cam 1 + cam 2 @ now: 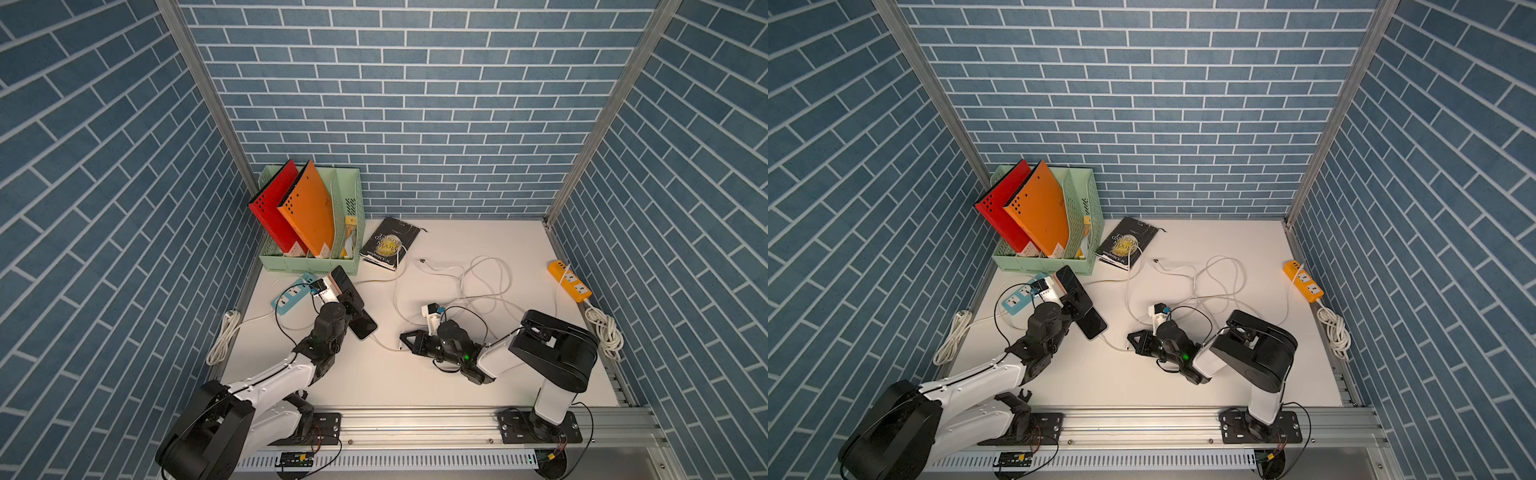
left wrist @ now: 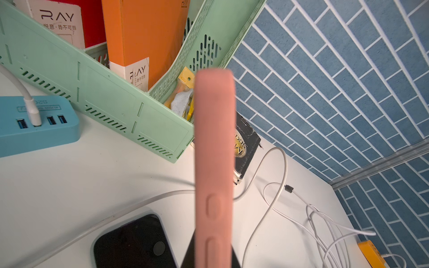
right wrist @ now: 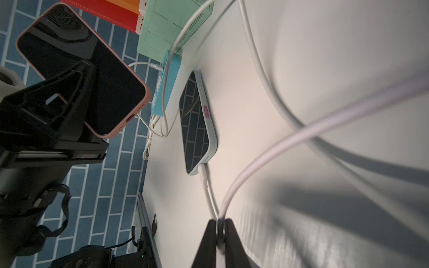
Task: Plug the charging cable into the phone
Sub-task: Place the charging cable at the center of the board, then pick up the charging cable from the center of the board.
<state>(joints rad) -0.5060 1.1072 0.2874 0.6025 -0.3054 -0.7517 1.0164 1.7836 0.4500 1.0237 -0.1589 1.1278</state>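
Note:
My left gripper (image 1: 348,300) is shut on a pink-cased phone (image 1: 341,281) and holds it tilted above the table; its edge (image 2: 213,162) runs up the left wrist view, and its dark screen (image 3: 81,69) faces the right wrist camera. A second phone (image 1: 364,328) in a pale case lies flat on the table just beside it. A white plug (image 3: 203,174) sits in that second phone's end. A white cable (image 1: 384,345) runs from that plug under my right gripper (image 1: 404,338), whose jaws are closed on another white cable (image 3: 301,132) a short way from the phone (image 3: 197,120).
A green file holder (image 1: 311,262) with red and orange folders stands at the back left, with a blue power strip (image 1: 291,295) in front of it. A black book (image 1: 388,243) lies nearby. Loose white cables (image 1: 486,282) loop across the middle. An orange power strip (image 1: 569,284) lies at the right edge.

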